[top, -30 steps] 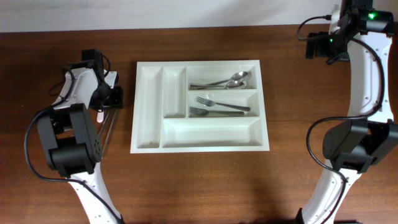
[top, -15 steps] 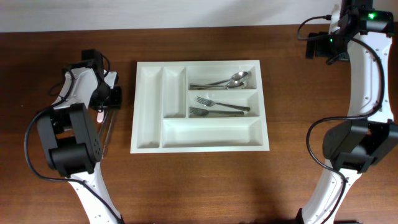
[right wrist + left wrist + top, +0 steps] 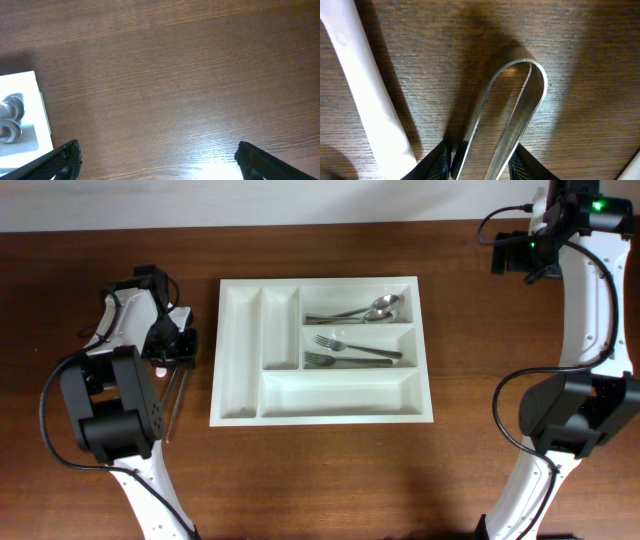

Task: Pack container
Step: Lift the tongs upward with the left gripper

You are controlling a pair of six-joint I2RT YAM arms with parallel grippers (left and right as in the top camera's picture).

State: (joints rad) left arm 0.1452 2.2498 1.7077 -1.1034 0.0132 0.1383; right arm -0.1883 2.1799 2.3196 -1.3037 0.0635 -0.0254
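The white container [image 3: 240, 360] lies mid-table, with two spoons [image 3: 370, 310] in its top right compartment and two forks [image 3: 345, 352] in the one below. My left gripper [image 3: 172, 350] is low over the table, left of the container. In the left wrist view it [image 3: 480, 160] is shut on metal tongs [image 3: 522, 117], one finger against each arm, looped end pointing away. The tongs' arms [image 3: 172, 400] trail toward the front. My right gripper [image 3: 510, 255] is open and empty, high at the far right.
A white-handled utensil [image 3: 365, 90] lies on the wood just left of the tongs; it also shows beside the left gripper in the overhead view [image 3: 160, 366]. The right wrist view shows the container's corner [image 3: 42, 120], the spoon bowls [image 3: 10, 117] and bare wood.
My left gripper and the tongs have shifted slightly toward the front of the table. The right arm has not moved.
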